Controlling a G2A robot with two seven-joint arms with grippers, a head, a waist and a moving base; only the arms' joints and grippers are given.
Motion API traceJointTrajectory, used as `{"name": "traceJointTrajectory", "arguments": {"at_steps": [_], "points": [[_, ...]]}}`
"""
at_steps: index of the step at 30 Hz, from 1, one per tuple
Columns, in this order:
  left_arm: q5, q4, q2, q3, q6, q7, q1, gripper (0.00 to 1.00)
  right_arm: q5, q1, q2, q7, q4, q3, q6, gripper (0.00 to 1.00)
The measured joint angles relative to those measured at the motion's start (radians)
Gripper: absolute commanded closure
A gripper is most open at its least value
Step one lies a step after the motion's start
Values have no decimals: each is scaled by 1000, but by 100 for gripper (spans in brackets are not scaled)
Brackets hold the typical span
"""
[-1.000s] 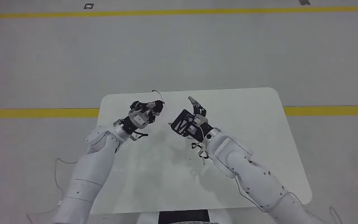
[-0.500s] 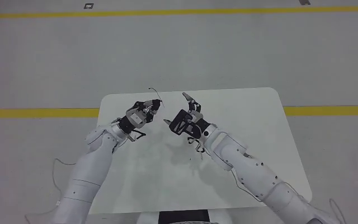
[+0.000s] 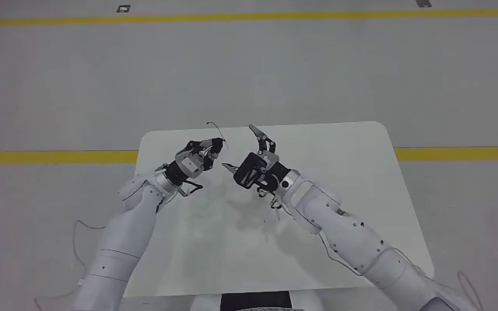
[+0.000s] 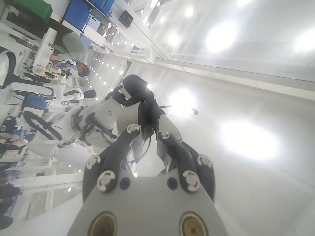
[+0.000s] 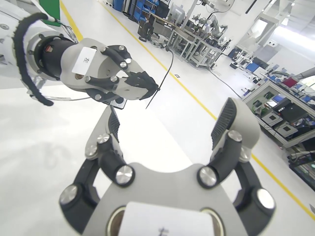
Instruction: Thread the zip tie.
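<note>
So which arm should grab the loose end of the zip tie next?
The right one. The right gripper is open and empty, facing the zip tie. The left gripper is shut on the zip tie, so it can only hold it steady.

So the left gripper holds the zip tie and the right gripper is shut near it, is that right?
No. The left gripper holds the zip tie, but the right gripper near it is open wide, not shut; the right wrist view shows this.
</note>
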Motion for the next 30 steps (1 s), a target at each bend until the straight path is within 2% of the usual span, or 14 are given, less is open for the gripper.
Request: {"name": "traceJointTrajectory", "arguments": {"at_steps": [7,13,20,30], "points": [[0,0,0,0,0,0,0,100,0,29,-3,1,30,-43,28,68],[0,0,0,0,0,0,0,100,0,40,-8,1,40,-53,36,69],[0,0,0,0,0,0,0,100,0,45,-10,10,42,-57,41,76],[0,0,0,0,0,0,0,100,0,51,-14,17,44,-61,36,81]]}}
